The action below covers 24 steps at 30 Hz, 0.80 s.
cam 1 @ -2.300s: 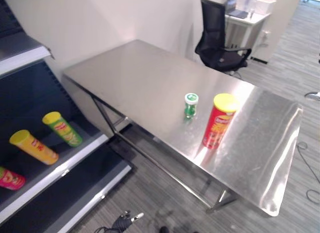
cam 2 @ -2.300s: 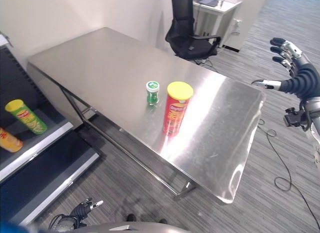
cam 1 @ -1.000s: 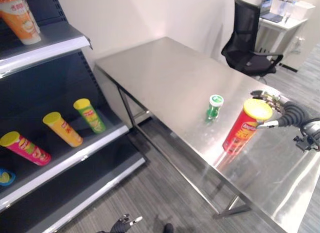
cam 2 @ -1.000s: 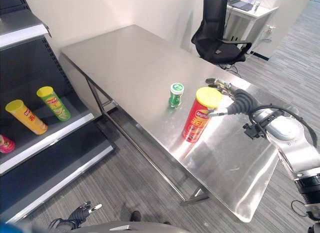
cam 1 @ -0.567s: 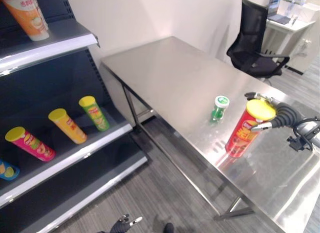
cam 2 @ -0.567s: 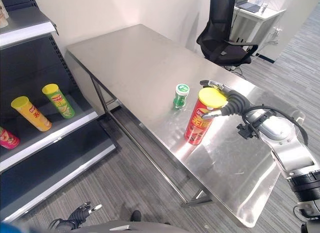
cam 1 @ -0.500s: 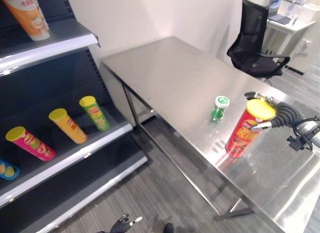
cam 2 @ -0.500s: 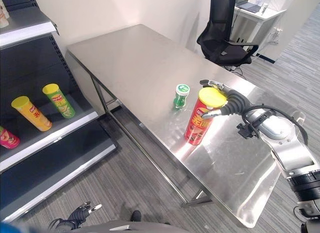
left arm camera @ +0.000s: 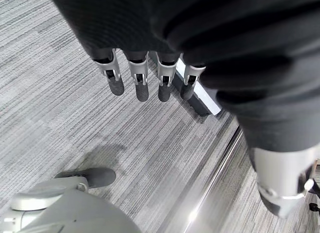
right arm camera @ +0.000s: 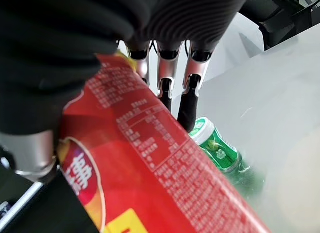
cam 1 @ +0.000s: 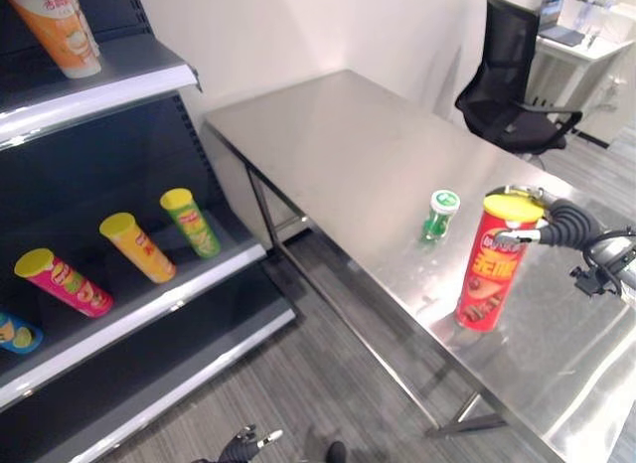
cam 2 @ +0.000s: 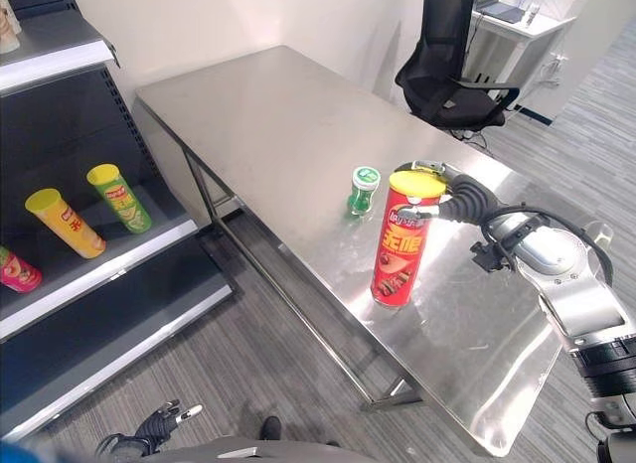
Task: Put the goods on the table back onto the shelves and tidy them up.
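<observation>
red can (cam 2: 399, 246) upright (right robot hand (cam 2: 433, 193) gripping its top).

1. One red chip can (cam 2: 398, 246) is standing on the surface (cam 2: 258, 125).
2. One small green bottle (cam 2: 363, 189) is standing beside it.
3. Three chip cans are standing on the middle shelf (cam 1: 149, 314): green (cam 1: 190, 222), yellow (cam 1: 136, 245) and pink (cam 1: 62, 281).
4. One blue item (cam 1: 14, 332), possibly another can, is showing at the shelf's edge.
5. One orange can (cam 1: 57, 30) is sitting on the upper shelf (cam 1: 109, 95).
6. One black office chair (cam 1: 517, 85) is standing behind.
</observation>
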### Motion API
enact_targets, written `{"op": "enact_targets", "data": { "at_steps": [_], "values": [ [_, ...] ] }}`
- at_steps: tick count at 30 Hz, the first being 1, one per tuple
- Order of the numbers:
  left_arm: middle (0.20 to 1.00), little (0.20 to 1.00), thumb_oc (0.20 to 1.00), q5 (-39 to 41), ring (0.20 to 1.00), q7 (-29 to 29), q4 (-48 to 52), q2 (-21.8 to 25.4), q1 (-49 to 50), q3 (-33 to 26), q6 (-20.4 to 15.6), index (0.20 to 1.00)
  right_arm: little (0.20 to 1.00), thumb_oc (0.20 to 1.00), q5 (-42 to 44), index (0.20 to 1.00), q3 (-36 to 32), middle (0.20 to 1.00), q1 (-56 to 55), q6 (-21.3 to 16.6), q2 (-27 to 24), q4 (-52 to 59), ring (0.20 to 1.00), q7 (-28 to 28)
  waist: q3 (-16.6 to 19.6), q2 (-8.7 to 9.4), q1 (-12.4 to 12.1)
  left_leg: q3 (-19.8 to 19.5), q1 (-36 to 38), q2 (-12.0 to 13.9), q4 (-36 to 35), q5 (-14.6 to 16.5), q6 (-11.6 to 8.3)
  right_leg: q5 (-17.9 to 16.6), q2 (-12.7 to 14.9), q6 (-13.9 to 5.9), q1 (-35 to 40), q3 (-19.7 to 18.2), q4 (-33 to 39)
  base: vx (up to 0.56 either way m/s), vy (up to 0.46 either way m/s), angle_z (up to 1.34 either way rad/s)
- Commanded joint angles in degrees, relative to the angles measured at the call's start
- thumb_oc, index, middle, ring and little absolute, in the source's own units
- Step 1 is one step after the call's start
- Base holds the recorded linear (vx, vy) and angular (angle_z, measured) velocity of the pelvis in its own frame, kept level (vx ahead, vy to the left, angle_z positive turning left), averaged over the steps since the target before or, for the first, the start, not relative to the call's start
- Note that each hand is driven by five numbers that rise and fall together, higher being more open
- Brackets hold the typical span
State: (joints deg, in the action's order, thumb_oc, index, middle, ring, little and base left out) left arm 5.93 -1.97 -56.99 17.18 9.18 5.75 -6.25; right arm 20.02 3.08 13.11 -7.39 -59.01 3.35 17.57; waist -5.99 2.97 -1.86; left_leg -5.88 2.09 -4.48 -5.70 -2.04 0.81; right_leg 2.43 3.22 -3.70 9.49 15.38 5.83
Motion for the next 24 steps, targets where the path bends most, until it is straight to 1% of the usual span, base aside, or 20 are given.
{"op": "enact_targets", "data": {
  "at_steps": [1,3,5,6,7,8,9,11,12,13,14,15,16,17,18,19,20,22,23,24],
  "values": [
    [1.000,1.000,1.000,0.24,1.000,1.60,-0.12,1.93,-3.36,0.85,-2.13,1.000,0.200,0.200,1.10,0.200,-4.96,0.200,3.29,-3.82,0.56,5.51,0.200,-5.27,1.87,-0.19,-3.45,2.74,0.43,9.23,0.70,2.31,-7.88,0.96,5.68,-4.99,-0.39,2.30,-1.57,-0.04,-0.128,0.12],
    [1.000,1.000,1.000,0.80,1.000,1.59,0.16,1.90,-3.30,0.74,-2.01,1.000,0.200,0.200,0.96,0.200,-5.90,0.200,3.40,-4.40,1.81,6.68,0.200,-6.08,1.58,-0.23,-3.89,1.28,-0.62,9.89,0.70,1.50,-8.46,1.60,4.69,-4.21,-0.45,2.48,-1.31,-0.07,-0.179,0.30],
    [1.000,1.000,1.000,2.96,1.000,1.91,1.16,1.21,-2.62,0.36,-1.97,1.000,0.200,0.200,-1.00,0.200,-6.21,0.200,4.60,-5.49,2.63,8.16,0.200,-8.00,0.18,-0.52,-5.79,-2.11,-2.79,11.40,0.70,-1.01,-9.81,3.17,2.13,-2.47,-0.40,2.91,-0.90,-0.16,-0.284,0.90],
    [1.000,1.000,1.000,5.03,1.000,2.09,2.27,0.65,-2.79,0.16,-1.88,1.000,0.200,0.200,-1.87,0.200,-6.75,0.200,4.84,-5.92,2.53,8.83,0.200,-8.99,-1.90,-0.63,-7.24,-4.32,-4.83,11.46,1.44,-2.66,-10.76,4.13,1.63,-1.66,-0.06,4.68,-1.06,-0.16,-0.180,0.95],
    [1.000,1.000,1.000,5.04,1.000,2.09,2.28,0.64,-2.84,0.20,-1.86,1.000,0.200,0.200,-1.87,0.200,-6.83,0.200,4.80,-5.91,2.50,8.86,0.200,-8.99,-1.73,-0.62,-6.95,-4.66,-5.24,11.30,1.42,-2.96,-10.67,3.92,1.70,-1.74,-0.26,5.02,-0.99,-0.22,-0.113,0.91],
    [1.000,1.000,1.000,5.86,1.000,2.26,4.21,0.04,-2.94,0.74,-2.11,1.000,0.200,0.200,-4.25,0.200,-7.25,0.200,4.43,-6.19,2.24,8.58,0.200,-10.16,-3.04,-0.84,-7.89,-4.39,-7.34,11.44,1.57,-4.09,-11.20,4.64,1.73,-1.25,-0.35,7.67,-1.58,-0.16,0.002,0.86],
    [1.000,1.000,1.000,5.57,1.000,2.31,5.25,0.02,-3.07,1.11,-2.21,1.000,0.200,0.200,-5.73,0.200,-7.18,0.200,4.35,-6.20,1.62,8.41,0.200,-10.54,-3.37,-0.87,-7.65,-2.66,-8.28,12.07,1.64,-4.66,-11.34,4.66,2.11,-1.30,-0.63,9.06,-2.03,-0.20,0.046,1.23],
    [1.000,1.000,1.000,5.51,1.000,1.89,5.92,-0.04,-3.16,1.05,-2.14,1.000,0.200,0.200,-7.74,0.200,-6.91,0.200,4.37,-6.13,0.81,8.02,0.200,-11.28,-3.60,-0.84,-6.71,4.91,-8.14,15.52,1.88,-5.28,-10.91,4.23,3.66,-1.76,-1.36,11.25,-2.85,-0.13,0.207,1.49],
    [1.000,1.000,1.000,6.10,1.000,2.25,5.30,-0.10,-3.05,-0.20,-2.44,1.000,0.200,0.200,-8.96,0.200,-7.38,0.200,3.57,-6.06,0.63,7.78,0.200,-12.13,-3.45,-0.92,-5.68,8.44,-6.52,19.66,1.99,-6.09,-11.48,3.49,5.36,-2.19,-1.86,12.41,-3.67,-0.08,0.316,1.44],
    [1.000,1.000,1.000,6.11,1.000,2.57,4.75,-0.04,-3.09,-0.77,-2.64,1.000,0.200,0.200,-9.46,0.200,-8.00,0.200,2.79,-6.13,0.88,7.58,0.200,-12.62,-3.23,-1.12,-5.07,9.63,-5.44,21.67,1.92,-6.66,-11.92,3.13,6.28,-2.56,-2.00,13.05,-4.07,-0.05,0.251,1.09],
    [1.000,1.000,1.000,6.11,1.000,2.57,4.74,-0.02,-3.09,-0.74,-2.66,1.000,0.200,0.200,-9.47,0.200,-8.07,0.200,2.69,-6.12,0.89,7.63,0.200,-12.62,-3.27,-1.14,-5.12,9.64,-5.33,21.70,1.84,-6.69,-11.95,3.17,6.25,-2.55,-1.95,13.04,-4.11,-0.01,0.207,0.54],
    [1.000,1.000,1.000,5.93,1.000,2.78,4.11,-0.08,-2.97,-1.19,-2.76,1.000,0.200,0.200,-9.82,0.200,-8.79,0.200,1.83,-6.07,0.97,7.50,0.200,-13.03,-2.92,-1.35,-4.34,10.96,-4.40,23.84,1.85,-7.59,-12.39,2.78,7.35,-2.92,-2.17,13.80,-4.45,0.07,0.189,0.53],
    [1.000,1.000,1.000,5.82,1.000,2.81,3.88,0.07,-2.57,-1.53,-2.71,1.000,0.200,0.200,-10.07,0.200,-9.49,0.200,0.83,-5.82,1.08,7.62,0.200,-13.16,-2.41,-1.77,-3.80,11.59,-2.64,25.54,1.49,-8.10,-13.41,3.66,7.74,-3.46,-1.71,13.47,-4.65,0.07,0.304,0.46],
    [1.000,1.000,1.000,5.71,1.000,2.83,3.74,0.23,-2.30,-1.77,-2.65,1.000,0.200,0.200,-10.27,0.200,-10.27,0.200,-0.05,-5.82,1.13,7.70,0.200,-13.34,-2.06,-2.28,-3.47,11.91,-1.92,26.51,1.48,-9.34,-14.16,3.25,8.28,-3.89,-1.69,13.92,-4.74,0.10,0.430,0.35],
    [1.000,1.000,1.000,4.96,1.000,2.55,3.40,0.46,-2.07,-2.03,-2.51,1.000,0.200,0.200,-11.01,0.200,-11.82,0.200,-1.72,-5.41,1.47,8.13,0.200,-13.15,-0.88,-3.21,-2.74,12.40,-0.31,26.52,1.19,-7.51,-14.98,2.15,9.49,-5.03,-1.88,14.58,-4.76,0.04,0.489,0.19],
    [1.000,1.000,1.000,4.16,1.000,2.54,3.25,0.54,-2.15,-2.02,-2.31,1.000,0.200,0.200,-11.57,0.200,-12.98,0.200,-2.54,-5.45,1.27,8.76,0.200,-13.15,-0.39,-3.53,-2.38,12.82,-0.26,26.00,1.10,-6.39,-14.94,1.12,10.60,-5.64,-1.71,15.11,-4.85,0.04,0.381,0.29],
    [1.000,1.000,1.000,4.12,1.000,2.55,3.25,0.56,-2.16,-1.86,-2.30,1.000,0.200,0.200,-11.58,0.200,-13.37,0.200,-3.00,-5.37,1.30,9.01,0.200,-13.11,-0.33,-3.46,-2.47,12.77,-0.31,25.84,1.12,-6.33,-14.85,0.99,10.75,-5.78,-1.68,15.19,-4.81,0.07,0.459,0.63],
    [1.000,1.000,1.000,0.82,1.000,1.74,2.49,0.85,-2.38,-0.39,-1.58,1.000,0.200,0.200,-13.34,0.200,-15.74,0.200,-5.80,-4.10,2.60,9.23,0.200,-13.10,0.83,-2.80,-2.18,14.22,0.25,20.50,2.52,1.04,-11.74,-2.86,17.75,-8.45,-0.33,16.85,-6.56,0.10,0.667,0.72],
    [1.000,1.000,1.000,0.80,1.000,1.74,2.54,0.92,-2.35,-0.33,-1.55,1.000,0.200,0.200,-13.38,0.200,-15.92,0.200,-6.02,-4.04,2.70,9.36,0.200,-13.10,0.84,-2.53,-2.23,14.23,0.21,20.11,2.69,1.23,-11.52,-2.93,18.19,-8.68,-0.35,16.84,-6.71,0.08,0.672,0.45],
    [1.000,1.000,1.000,-0.29,1.000,1.56,2.25,1.77,-2.56,-0.36,-1.35,1.000,0.200,0.200,-15.13,0.200,-16.53,0.200,-6.74,-3.71,4.08,9.53,0.200,-13.48,0.99,-1.18,-2.53,14.01,0.47,15.36,2.67,4.05,-8.55,-7.83,23.08,-10.31,-1.35,17.16,-9.84,0.04,0.484,0.54]
  ]
}}
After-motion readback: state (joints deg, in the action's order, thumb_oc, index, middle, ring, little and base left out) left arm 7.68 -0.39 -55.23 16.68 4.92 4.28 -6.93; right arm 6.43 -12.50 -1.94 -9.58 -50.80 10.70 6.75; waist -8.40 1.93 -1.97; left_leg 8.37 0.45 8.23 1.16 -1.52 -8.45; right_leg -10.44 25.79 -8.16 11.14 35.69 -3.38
